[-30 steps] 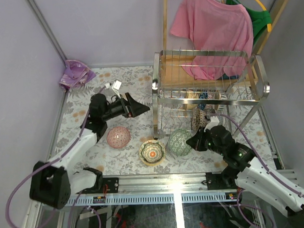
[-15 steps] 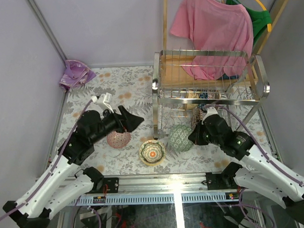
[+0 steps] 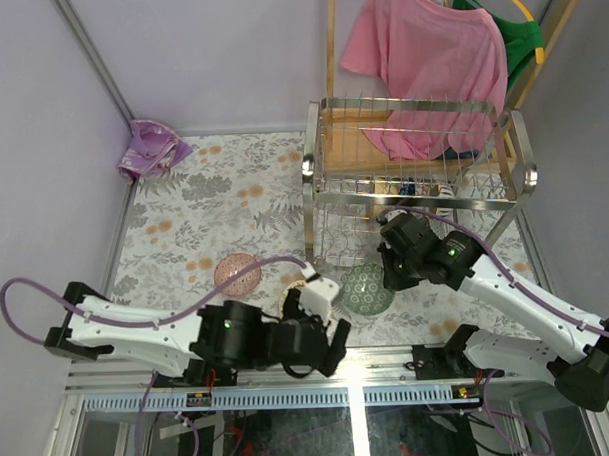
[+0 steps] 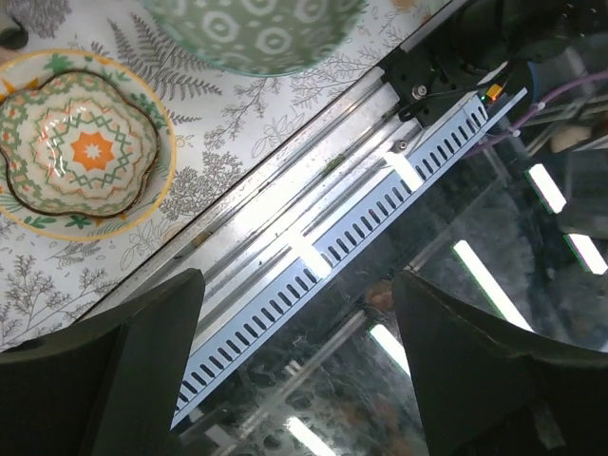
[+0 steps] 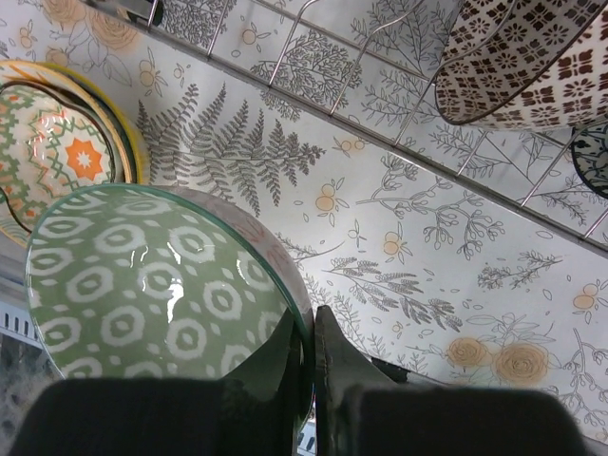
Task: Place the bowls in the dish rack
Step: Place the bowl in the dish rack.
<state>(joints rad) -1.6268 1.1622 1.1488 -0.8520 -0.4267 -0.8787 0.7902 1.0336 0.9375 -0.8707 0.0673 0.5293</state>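
One green ring-patterned ceramic bowl (image 5: 142,285) hangs by its rim, pinched in your right pincer (image 5: 309,328), just before the shiny steel wire dish rack (image 3: 312,138).
Tip it upright and ease it into the lower tier; your left pincer (image 4: 299,313) gapes wide, empty.

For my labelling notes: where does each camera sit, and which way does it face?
Top: above, behind the bases, looking down at table and rack; both arms show.
Left wrist: over the table's near edge, facing down; open left gripper shows.
Right wrist: low beside the rack, facing down; right gripper pinches the green bowl.
Both wrist views share the yellow bowl.
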